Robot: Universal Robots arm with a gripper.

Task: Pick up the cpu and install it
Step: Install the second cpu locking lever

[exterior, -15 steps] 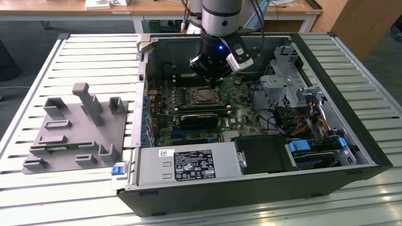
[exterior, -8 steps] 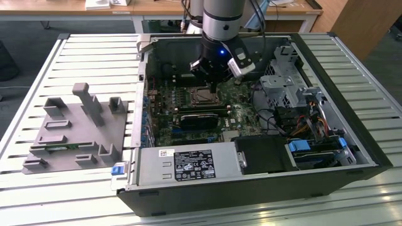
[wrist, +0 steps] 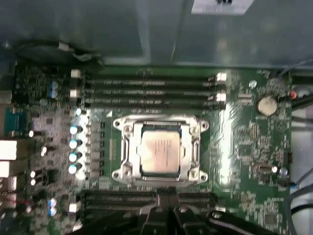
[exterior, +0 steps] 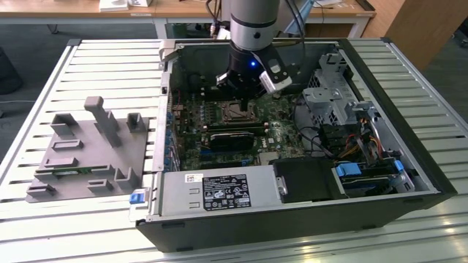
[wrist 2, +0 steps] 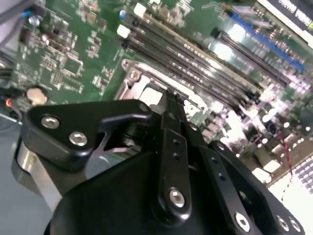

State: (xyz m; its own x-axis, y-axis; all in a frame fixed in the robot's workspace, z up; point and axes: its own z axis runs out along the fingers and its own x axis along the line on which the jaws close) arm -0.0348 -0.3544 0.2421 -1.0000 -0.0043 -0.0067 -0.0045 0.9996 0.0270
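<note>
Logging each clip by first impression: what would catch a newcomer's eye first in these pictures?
The open computer case on the slatted table, with the arm's gripper reaching down into it just above the green board's square socket. In the first wrist view, the cpu sits in that metal-framed socket, beside the rows of memory slots. At the exterior view's left stands a grey holder with upright pegs.

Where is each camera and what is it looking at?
Exterior view: off the arm, above the open computer case, seeing the arm and gripper.
First wrist view: on the arm, facing the cpu in its socket; finger tips show.
Second wrist view: on the arm, close behind the gripper.
All share the green motherboard.
</note>
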